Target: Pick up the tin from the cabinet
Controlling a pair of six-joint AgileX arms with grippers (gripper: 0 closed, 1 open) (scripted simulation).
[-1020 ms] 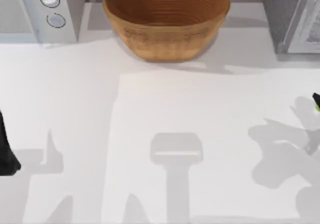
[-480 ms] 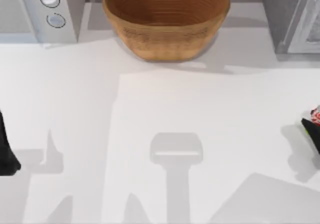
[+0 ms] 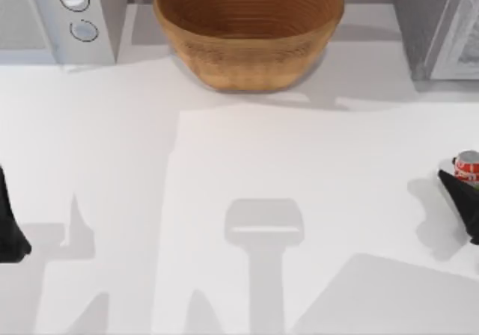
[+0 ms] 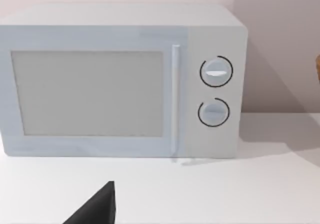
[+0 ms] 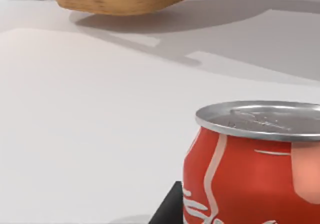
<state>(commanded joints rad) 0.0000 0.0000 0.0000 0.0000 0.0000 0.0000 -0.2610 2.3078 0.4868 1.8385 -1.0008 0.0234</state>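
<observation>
One tin point(image 3: 467, 167) at table's right edge, upright, red label, silvery top, in right gripper point(image 3: 462, 189) pinching it from below-side. Tin clear of cabinet point(image 3: 438, 25), well apart from woven bowl point(image 3: 249, 28). Left gripper point(image 3: 11, 226) parked at left edge, near microwave point(image 3: 52, 13); fingers — cannot tell. Judgement: grip firm, tin kept upright, slow steady carry, avoid tilt or squeezing thin wall.

so the tin point(image 5: 255, 169) is bright red with white swirly marks and a silvery-grey top. Bowl point(image 3: 248, 30) is brown with a ribbed woven look, the microwave point(image 4: 122, 81) pale grey-white, the table point(image 3: 224, 170) plain white.
</observation>
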